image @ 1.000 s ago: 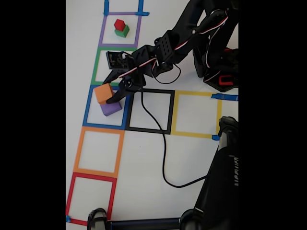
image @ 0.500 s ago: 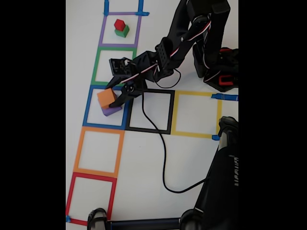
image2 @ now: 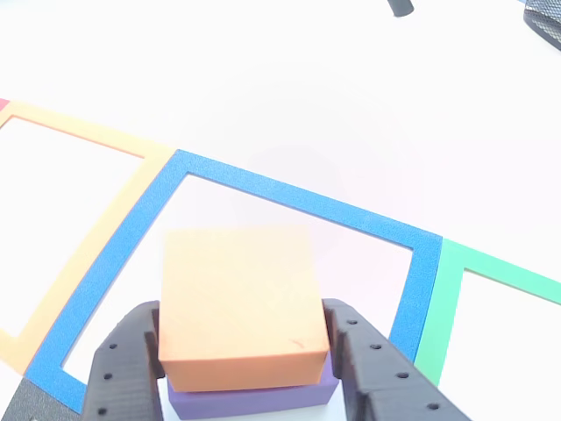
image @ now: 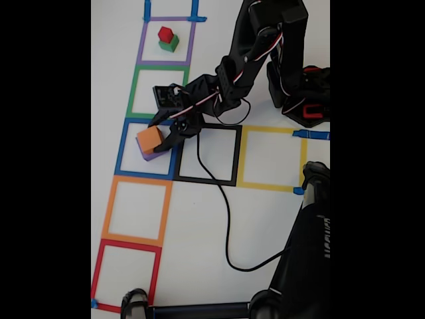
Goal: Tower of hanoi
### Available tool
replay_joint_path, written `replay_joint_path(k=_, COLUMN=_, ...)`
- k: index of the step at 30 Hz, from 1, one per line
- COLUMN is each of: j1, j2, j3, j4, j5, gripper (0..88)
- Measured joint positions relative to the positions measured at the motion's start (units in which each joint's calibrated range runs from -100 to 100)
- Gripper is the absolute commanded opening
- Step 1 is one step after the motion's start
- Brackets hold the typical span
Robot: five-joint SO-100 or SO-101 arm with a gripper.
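Observation:
In the fixed view, the orange cube point(image: 149, 139) rests on the purple cube point(image: 155, 155) inside the blue tape square point(image: 122, 147). My gripper point(image: 157, 135) reaches in from the right and is shut on the orange cube, one finger on each side. The other view shows the orange cube point(image2: 238, 303) squarely on top of the purple cube point(image2: 254, 401), my gripper point(image2: 243, 320) with its black fingers point(image2: 131, 364) pressed on both sides. Far up the column, the red cube point(image: 165, 32) sits on the green cube point(image: 170, 45) in the purple tape square point(image: 141, 46).
Green point(image: 135, 90), orange point(image: 109, 209), red point(image: 97, 272), black point(image: 237, 156) and yellow point(image: 302, 159) tape squares mark the white table. A black cable point(image: 226, 212) trails from the arm across the black square. The arm's base point(image: 304, 93) stands top right; a dark stand point(image: 302, 259) fills the lower right.
The gripper has carried the orange cube down and slightly right, setting it level on the purple cube. The arm's upper links have risen more upright.

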Motion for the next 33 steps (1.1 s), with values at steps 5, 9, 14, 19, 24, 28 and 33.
replay_joint_path(k=5, j1=0.0, j2=0.42, j3=-0.89, j4=0.0, j5=0.0, gripper=3.8)
replay_joint_path(k=9, j1=0.0, j2=1.01, j3=-1.15, j4=0.0, j5=0.0, gripper=5.1)
replay_joint_path(k=14, j1=0.0, j2=1.27, j3=-1.15, j4=0.0, j5=0.0, gripper=9.2)
replay_joint_path(k=19, j1=0.47, j2=1.44, j3=-1.15, j4=0.0, j5=0.0, gripper=16.8)
replay_joint_path(k=24, j1=1.64, j2=1.52, j3=-1.15, j4=-0.08, j5=0.0, gripper=23.8)
replay_joint_path(k=28, j1=2.81, j2=1.52, j3=-1.15, j4=-0.08, j5=0.0, gripper=30.9)
replay_joint_path(k=33, j1=2.93, j2=1.1, j3=-0.35, j4=-0.08, j5=0.0, gripper=34.6)
